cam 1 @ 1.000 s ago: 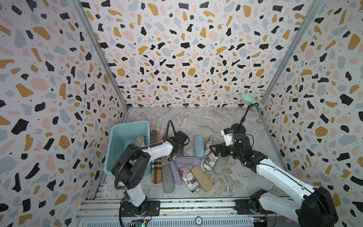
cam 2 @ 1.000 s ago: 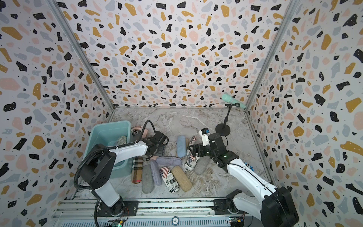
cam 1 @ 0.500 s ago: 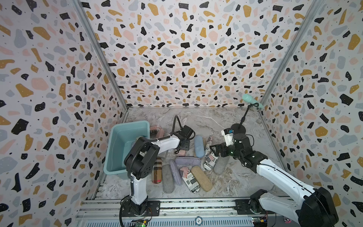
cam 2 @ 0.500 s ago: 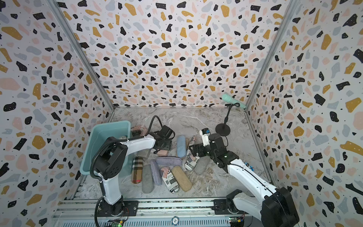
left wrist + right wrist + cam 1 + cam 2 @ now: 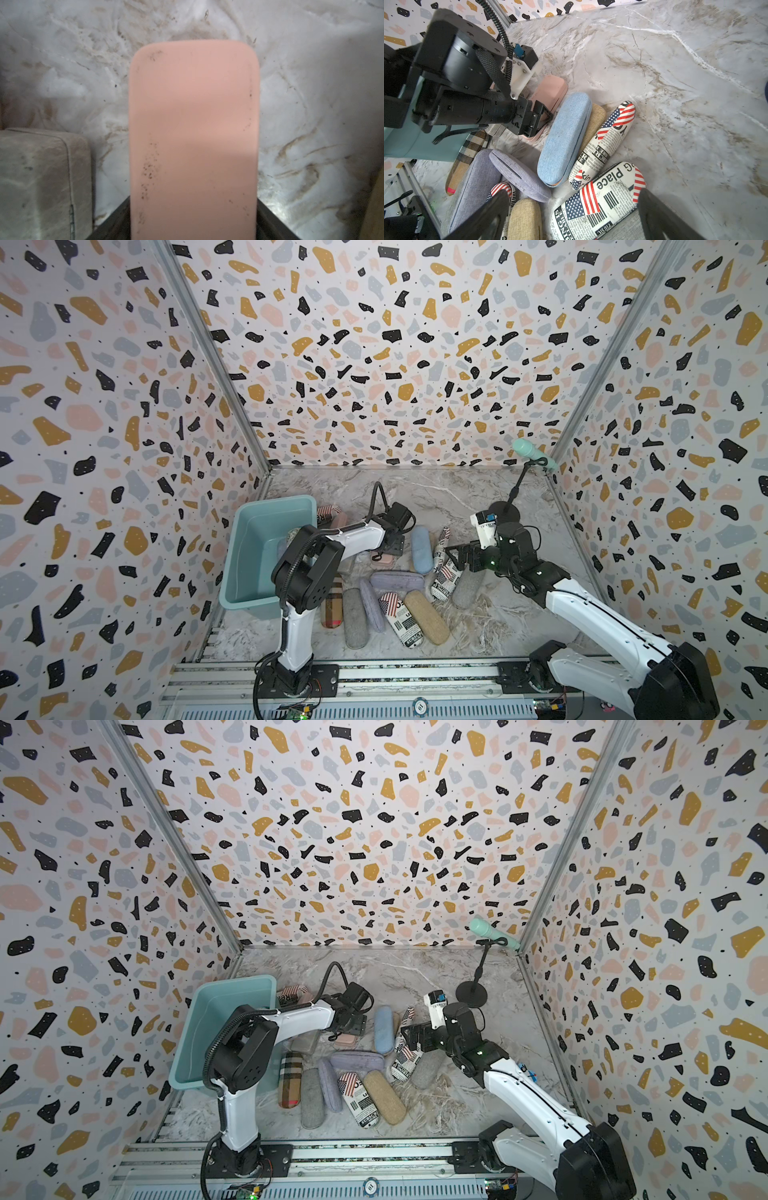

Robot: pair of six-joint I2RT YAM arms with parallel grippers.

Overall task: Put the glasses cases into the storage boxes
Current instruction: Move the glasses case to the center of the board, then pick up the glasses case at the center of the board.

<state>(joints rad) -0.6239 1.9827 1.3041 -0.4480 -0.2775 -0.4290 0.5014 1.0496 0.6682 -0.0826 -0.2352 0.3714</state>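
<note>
I had the left pincer (image 5: 538, 119) low over the marble worktop (image 5: 675, 83). Its jaws stood astride the middle of the pink case (image 5: 193, 124), which lay flat just beside the light blue case (image 5: 564, 139). They sat close along both long edges, set for a grip across the narrow width. Whether they were pressing yet I could not tell. That pick made sense to me, since it lay near the teal tub (image 5: 249, 556) and the carry would be short. The right pincer (image 5: 571, 196) hung spread wide and empty above the newsprint flag case (image 5: 598, 203), placed, I judged, for its own pick. Most cases lay loose outside the tub.
</note>
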